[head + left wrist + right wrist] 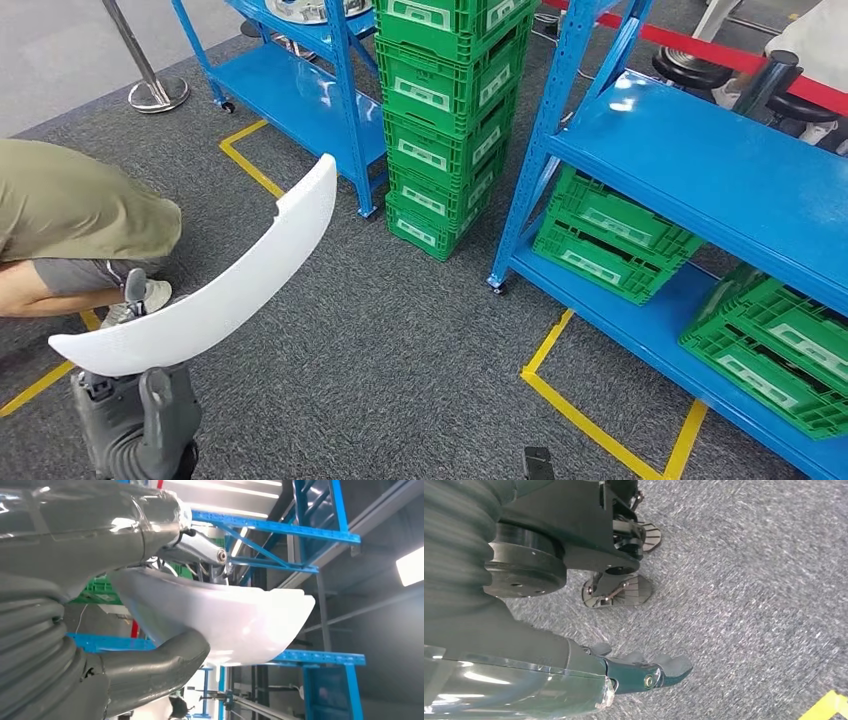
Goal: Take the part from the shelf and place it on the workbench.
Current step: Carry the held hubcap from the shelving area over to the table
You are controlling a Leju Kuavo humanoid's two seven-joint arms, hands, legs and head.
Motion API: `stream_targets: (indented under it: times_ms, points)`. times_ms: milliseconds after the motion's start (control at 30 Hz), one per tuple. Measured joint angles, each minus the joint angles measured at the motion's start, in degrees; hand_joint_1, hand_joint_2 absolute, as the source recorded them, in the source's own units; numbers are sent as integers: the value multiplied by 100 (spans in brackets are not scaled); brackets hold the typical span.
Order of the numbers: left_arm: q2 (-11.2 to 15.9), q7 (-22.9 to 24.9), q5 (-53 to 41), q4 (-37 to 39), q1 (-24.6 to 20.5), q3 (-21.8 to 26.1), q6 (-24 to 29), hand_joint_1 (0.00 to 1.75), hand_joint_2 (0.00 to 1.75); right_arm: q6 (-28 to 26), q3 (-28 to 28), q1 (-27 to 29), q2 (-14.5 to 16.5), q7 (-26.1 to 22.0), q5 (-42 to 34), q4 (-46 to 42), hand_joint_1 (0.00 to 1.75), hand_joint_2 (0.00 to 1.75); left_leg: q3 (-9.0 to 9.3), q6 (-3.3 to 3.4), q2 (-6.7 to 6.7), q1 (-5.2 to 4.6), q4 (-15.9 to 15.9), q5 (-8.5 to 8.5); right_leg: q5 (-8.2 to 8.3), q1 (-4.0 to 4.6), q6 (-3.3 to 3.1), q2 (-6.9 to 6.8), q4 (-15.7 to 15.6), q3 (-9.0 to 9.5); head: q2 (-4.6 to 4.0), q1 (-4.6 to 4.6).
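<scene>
The left hand point(135, 415) holds the part point(215, 290), a long white curved panel, gripping it at its near end; in the left wrist view the thick grey thumb point(165, 662) lies against one face of the panel and silvery fingers point(200, 550) press the other. The panel is carried in the air over the grey carpet point(380, 360), its far end rising toward the blue shelf point(300, 90). The right hand point(644, 672) hangs over the carpet holding nothing, its dark fingers stretched out loosely together. A tall stack of green crates point(450, 120) stands between the two blue racks, and more green crates point(610, 240) sit on the lower level of the right rack point(720, 170). Yellow tape lines point(600, 430) mark the floor. A crouching person point(70, 220) is just beside the panel's near end.
</scene>
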Motion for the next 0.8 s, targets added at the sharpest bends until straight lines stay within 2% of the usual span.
stream_targets:
  times_ms: [33, 100, 167, 200, 233, 267, 300, 333, 400, 433, 467, 533, 567, 600, 633, 667, 733, 767, 800]
  points:
    - [-5, 0, 14, 11, -17, 5, -35, 175, 175, 3, -1, -1, 3, -7, -9, 0, 0, 175, -12, -37, -1, 20, -2, 7, 25, 6, -46, -40, -15, 2, 0, -14]
    - [-9, 0, 42, 38, -62, 10, -85, 175, 175, 11, -2, -5, 14, -27, -25, 1, 0, 175, -108, -88, 215, 22, 172, -126, 79, 10, -134, -120, -58, 11, 0, -55]
    - [-8, 1, 94, 67, -112, 10, -91, 175, 175, 21, -3, 19, 22, -43, -41, 1, 0, 175, -392, -108, 470, 7, 778, -487, 104, 18, -180, -204, -81, 2, 0, -129]
    - [-8, 2, 135, 84, -128, 10, -79, 175, 175, 26, -3, 43, 25, -47, -48, 1, 0, 175, -576, -117, 499, 8, 1165, -669, 103, 26, -188, -251, -80, -7, 0, -168]
    - [-7, 4, 178, 100, -134, 10, -66, 175, 175, 28, -3, 69, 26, -47, -54, 2, 0, 175, -720, -121, 496, 8, 1465, -775, 100, 34, -192, -298, -78, -12, 0, -198]
    - [-7, 4, 214, 117, -135, 10, -55, 175, 175, 28, -3, 91, 27, -46, -56, 2, 0, 175, -784, -119, 491, 8, 1598, -778, 95, 42, -194, -342, -75, -14, 0, -224]
    - [-7, 5, 240, 134, -135, 10, -52, 175, 175, 28, -4, 106, 29, -46, -55, 3, 0, 175, -739, -109, 491, 5, 1518, -675, 86, 49, -192, -379, -71, -12, 0, -243]
    - [-7, 6, 255, 150, -137, 10, -61, 175, 175, 27, -9, 115, 34, -46, -52, 3, 0, 175, -587, -90, 514, 1, 1239, -491, 75, 54, -183, -410, -64, -6, 0, -255]
    - [-8, 5, 265, 181, -143, 12, -101, 175, 175, 19, -33, 127, 46, -46, -43, 3, 0, 175, -182, -43, 681, -30, 501, -162, 36, 72, -143, -453, -39, 12, 0, -280]
    - [-11, 5, 263, 197, -146, 14, -129, 175, 175, 10, -49, 135, 50, -46, -39, 3, 0, 175, -40, -11, 765, -49, 236, -99, 17, 85, -115, -475, -25, 17, 0, -296]
    - [-19, 5, 263, 213, -148, 17, -161, 175, 175, -4, -65, 148, 48, -46, -37, 5, 0, 175, 27, 18, 812, -70, 98, -98, 1, 97, -88, -505, -17, 20, 0, -302]
    - [-47, 4, 278, 244, -147, 42, -229, 175, 175, -37, -86, 165, 38, -46, -34, 8, 0, 175, 36, 82, 745, -91, 39, -126, -22, 101, -36, -597, -22, 37, 0, -296]
    - [-64, 4, 290, 257, -144, 60, -260, 175, 175, -51, -93, 165, 31, -47, -33, 9, 0, 175, 37, 109, 688, -88, 27, -116, -53, 92, -7, -613, -11, 48, 0, -285]
    - [-84, 4, 298, 267, -145, 83, -289, 175, 175, -62, -96, 160, 23, -48, -29, 9, 0, 175, 41, 136, 634, -80, 16, -105, -126, 83, 24, -572, 63, 30, 0, -273]
    - [-104, 4, 301, 274, -146, 101, -324, 175, 175, -74, -98, 155, 16, -50, -20, 9, 0, 175, 47, 164, 585, -67, 5, -92, -254, 77, 51, -494, 247, -40, 0, -248]
    - [-127, 4, 299, 280, -147, 117, -363, 175, 175, -86, -99, 153, 8, -53, -8, 9, 0, 175, 49, 187, 535, -60, -1, -84, -433, 73, 71, -391, 559, -173, 0, -210]
    - [-169, 4, 275, 300, -144, 142, -433, 175, 175, -105, -99, 161, -10, -54, 22, 8, 0, 175, 46, 224, 427, -64, -2, -78, -770, 74, 83, -268, 1335, -535, 0, -127]
    - [-186, 4, 260, 312, -136, 149, -449, 175, 175, -110, -99, 163, -20, -54, 42, 7, 0, 175, 45, 233, 367, -67, -1, -76, -831, 75, 80, -249, 1591, -666, 0, -96]
    - [-199, 4, 249, 326, -125, 155, -453, 175, 175, -113, -99, 157, -28, -54, 62, 4, 0, 175, 45, 239, 310, -69, -1, -74, -773, 74, 72, -238, 1636, -703, 0, -75]
